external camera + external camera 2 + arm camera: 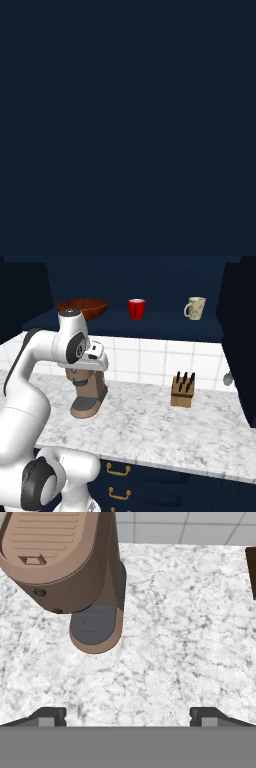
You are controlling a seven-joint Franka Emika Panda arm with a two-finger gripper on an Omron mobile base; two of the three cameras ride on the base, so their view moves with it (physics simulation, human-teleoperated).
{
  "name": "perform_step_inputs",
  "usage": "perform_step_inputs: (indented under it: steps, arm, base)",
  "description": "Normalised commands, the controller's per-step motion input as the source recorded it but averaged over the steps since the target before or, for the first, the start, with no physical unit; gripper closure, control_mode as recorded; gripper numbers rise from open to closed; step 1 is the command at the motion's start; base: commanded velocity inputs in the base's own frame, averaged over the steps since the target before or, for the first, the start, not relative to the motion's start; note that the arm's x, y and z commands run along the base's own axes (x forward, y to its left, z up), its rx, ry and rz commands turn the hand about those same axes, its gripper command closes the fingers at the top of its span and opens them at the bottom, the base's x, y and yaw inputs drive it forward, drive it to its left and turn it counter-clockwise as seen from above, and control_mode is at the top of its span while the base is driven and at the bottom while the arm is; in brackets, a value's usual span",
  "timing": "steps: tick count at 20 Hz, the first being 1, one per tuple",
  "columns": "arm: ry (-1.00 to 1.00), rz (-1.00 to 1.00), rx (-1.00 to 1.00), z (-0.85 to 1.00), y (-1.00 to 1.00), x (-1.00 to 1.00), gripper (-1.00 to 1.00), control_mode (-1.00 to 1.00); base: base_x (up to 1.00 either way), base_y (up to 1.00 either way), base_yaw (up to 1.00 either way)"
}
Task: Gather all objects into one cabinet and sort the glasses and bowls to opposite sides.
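My tool [128, 714] spread wide, empty, pointing down at marble desk [175, 637] beside brown coffee machine [65, 562]. Bowl [82, 307], red cup [136, 308], mottled mug [196, 308] sit on cabinet [125, 323] shelf: bowl left, mug right, cup between. All look empty. Next, I judge: raise tool clear of machine, approach shelf level.

A brown coffee machine [89, 393] stands on the marble worktop [150, 431]; a wooden knife block [182, 391] sits well apart at its three o'clock.
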Motion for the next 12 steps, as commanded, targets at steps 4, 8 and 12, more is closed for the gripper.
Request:
perform_step_inputs:
  steps: [4, 8, 12]
  arm:
    - [0.0, 0.0, 0.0, 0.0, 0.0, 0.0, -1.0, 1.0]
    - [0.0, 0.0, 0.0, 0.0, 0.0, 0.0, -1.0, 1.0]
    - [0.0, 0.0, 0.0, 0.0, 0.0, 0.0, -1.0, 1.0]
  base:
    - [0.0, 0.0, 0.0]
    - [-0.62, -0.06, -0.05]
    - [-0.9, -0.25, -0.08]
